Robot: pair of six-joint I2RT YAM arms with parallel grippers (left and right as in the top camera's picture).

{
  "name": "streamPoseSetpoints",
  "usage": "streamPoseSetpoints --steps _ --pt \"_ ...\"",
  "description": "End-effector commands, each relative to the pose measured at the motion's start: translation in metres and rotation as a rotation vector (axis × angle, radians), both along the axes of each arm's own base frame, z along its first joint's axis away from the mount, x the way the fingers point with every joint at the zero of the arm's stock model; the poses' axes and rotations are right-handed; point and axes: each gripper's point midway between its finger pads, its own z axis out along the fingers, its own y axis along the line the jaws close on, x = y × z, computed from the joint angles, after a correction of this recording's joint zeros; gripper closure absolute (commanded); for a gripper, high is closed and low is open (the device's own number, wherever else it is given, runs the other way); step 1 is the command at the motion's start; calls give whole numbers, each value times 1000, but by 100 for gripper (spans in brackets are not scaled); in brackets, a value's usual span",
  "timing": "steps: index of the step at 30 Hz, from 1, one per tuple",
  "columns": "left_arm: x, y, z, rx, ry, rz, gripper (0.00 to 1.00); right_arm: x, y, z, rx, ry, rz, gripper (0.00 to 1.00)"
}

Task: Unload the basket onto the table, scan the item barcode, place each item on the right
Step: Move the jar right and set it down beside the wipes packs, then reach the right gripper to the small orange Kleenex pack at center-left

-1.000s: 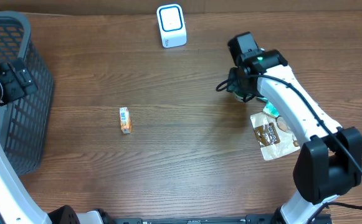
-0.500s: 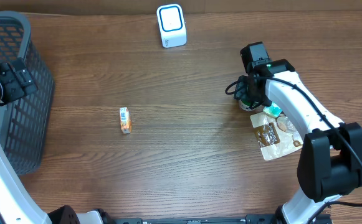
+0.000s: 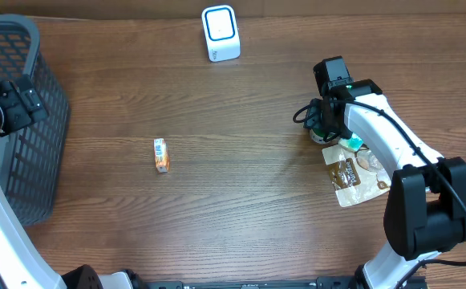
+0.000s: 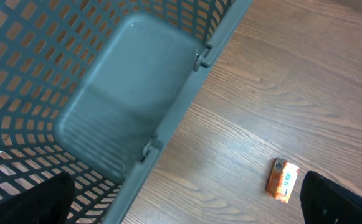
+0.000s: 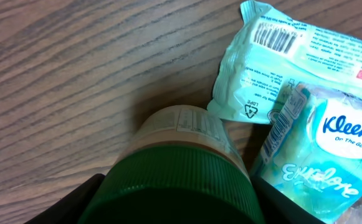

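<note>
Wooden table [image 3: 241, 201], right gripper [image 5: 174, 202] clasping green-lidded jar [image 5: 184, 140], fingers [image 5: 86, 206] cut off, left gripper [image 4: 187, 202] spread wide

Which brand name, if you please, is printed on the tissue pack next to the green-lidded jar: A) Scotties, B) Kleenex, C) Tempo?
B: the right wrist view shows "Kleenex" in blue letters on the tissue pack beside the jar.
</note>
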Motion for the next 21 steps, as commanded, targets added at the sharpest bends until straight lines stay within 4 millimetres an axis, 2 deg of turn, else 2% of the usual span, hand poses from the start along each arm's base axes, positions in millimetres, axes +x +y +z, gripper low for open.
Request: streamPoseSetpoints --steps 1,5,11,14,17,21 --pt "0 3 4 20 -2 -7 0 1 -1 4 3 -10 -1 25" --pt "0 3 4 20 -2 -7 0 9 0 22 6 -29 -2 8" --pt "0 3 4 21 -2 -7 0 29 5 90 20 -97 -2 0" --pt "0 3 4 21 -2 -7 1 36 12 123 54 -139 1 0" --pt "0 3 4 21 -2 -7 0 41 39 139 202 -165 49 0" --pt "0 3 4 20 -2 -7 1 47 94 146 469 -189 175 0"
